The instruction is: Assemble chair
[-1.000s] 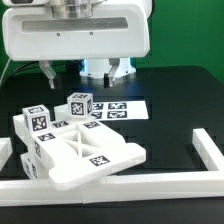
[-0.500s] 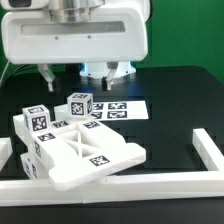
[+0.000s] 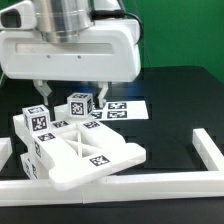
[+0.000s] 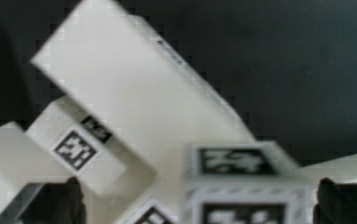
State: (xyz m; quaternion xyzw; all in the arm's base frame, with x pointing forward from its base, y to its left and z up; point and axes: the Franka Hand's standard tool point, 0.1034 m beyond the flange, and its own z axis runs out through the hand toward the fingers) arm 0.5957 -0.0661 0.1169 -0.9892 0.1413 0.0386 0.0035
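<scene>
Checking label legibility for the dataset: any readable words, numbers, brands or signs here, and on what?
No readable text: no words, numbers or brand marks in either view.
Matte-white blocky chair parts: only black-and-white square marker tags, patterns and not letters.
Flat white marker board: the same kind of tags, no writing.
Large glossy white robot body: no visible logo or lettering.
Wrist view: tags blurred, nothing legible.

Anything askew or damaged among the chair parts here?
No damage shows. The chair parts sit clustered in one pile, the flat frame tilted over the blocks, unfinished. The open gripper hangs above, holding nothing.
</scene>
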